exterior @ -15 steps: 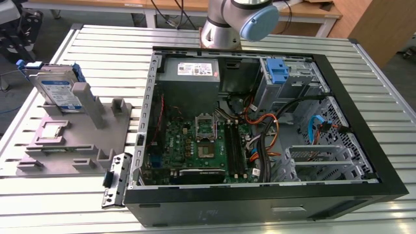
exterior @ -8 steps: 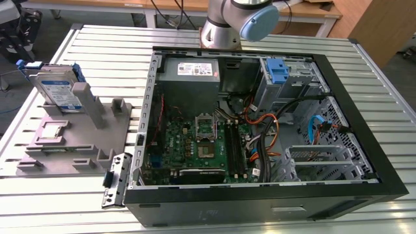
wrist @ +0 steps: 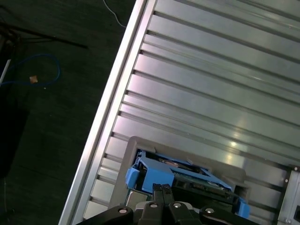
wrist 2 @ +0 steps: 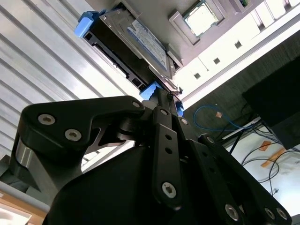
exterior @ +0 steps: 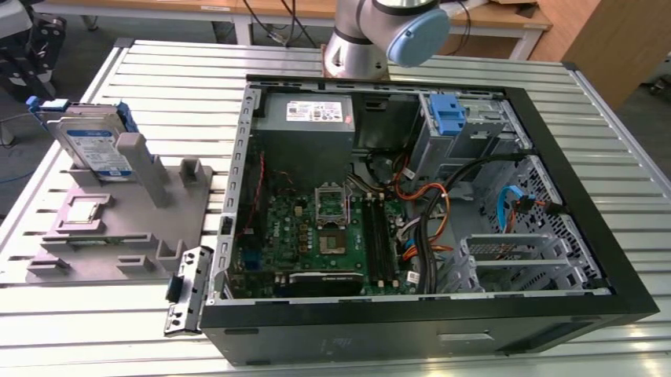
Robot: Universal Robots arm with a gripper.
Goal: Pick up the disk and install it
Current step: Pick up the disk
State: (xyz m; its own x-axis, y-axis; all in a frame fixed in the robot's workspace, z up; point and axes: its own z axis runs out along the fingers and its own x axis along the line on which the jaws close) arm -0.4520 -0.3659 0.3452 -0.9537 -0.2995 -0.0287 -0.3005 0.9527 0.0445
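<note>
The disk (exterior: 93, 145) is a silver-grey drive with a white-and-blue label in a blue carrier frame. It stands on edge in a grey fixture (exterior: 131, 224) at the exterior view's left. In both wrist views my gripper (wrist: 162, 188) hangs over the disk's (wrist: 180, 174) blue-framed upper edge, its two black fingers pressed together with nothing between them. In the second wrist view the gripper (wrist 2: 165, 96) ends just short of the disk (wrist 2: 140, 40), by a blue corner of the frame. I cannot tell whether it touches the frame.
An open computer case (exterior: 587, 196) lies on the slatted metal table (exterior: 157, 71), with a grey power-supply box (exterior: 309, 114), a blue latch (exterior: 448, 116) on the drive bay and loose cables inside. A processor chip (exterior: 84, 212) sits in the fixture. The table's edge and dark floor (wrist: 42, 93) are near the disk.
</note>
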